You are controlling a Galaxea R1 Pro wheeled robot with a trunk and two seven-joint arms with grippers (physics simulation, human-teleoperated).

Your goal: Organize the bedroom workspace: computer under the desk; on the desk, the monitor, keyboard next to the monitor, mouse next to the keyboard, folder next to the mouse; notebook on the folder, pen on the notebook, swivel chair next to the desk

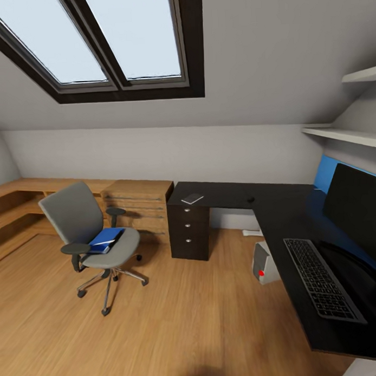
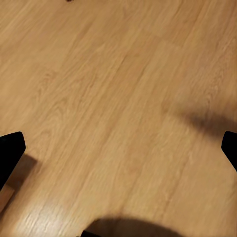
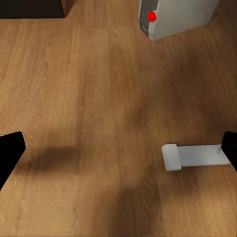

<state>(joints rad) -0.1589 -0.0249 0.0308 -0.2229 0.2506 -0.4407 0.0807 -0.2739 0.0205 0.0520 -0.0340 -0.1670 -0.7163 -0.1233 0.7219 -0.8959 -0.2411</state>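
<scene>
Grippers, both spread wide and holding nothing: left gripper [image 2: 121, 148] hangs over bare wood floor [image 2: 113, 89]; right gripper [image 3: 118, 148] hangs over the same floor, with the computer [image 3: 175, 17] ahead of its fingertips and a white desk foot [image 3: 195, 157] just beside one finger.

Step in hand, judged: approach to the swivel chair [image 1: 92, 234], well apart from both grippers, to fetch the folder [image 1: 107, 239]. Advice: drive up square to the seat front, lower an open gripper flat over the folder's free edge, keep clear of the armrests, as the castors may roll if nudged.

Holdings, outward:
- Chair seat: blue folder, lying flat against one armrest.
- Desk [image 1: 226, 195], far wing: notebook [image 1: 192, 198] above the drawer unit [image 1: 189, 231]; small dark item [image 1: 250, 199], probably the mouse.
- Desk, near wing: keyboard [image 1: 323, 278] just before the monitor [image 1: 354, 214].
- Under desk: computer [image 1: 264, 263], upright.
- Pen: too small to tell.
- Drawer contents: hidden.
</scene>
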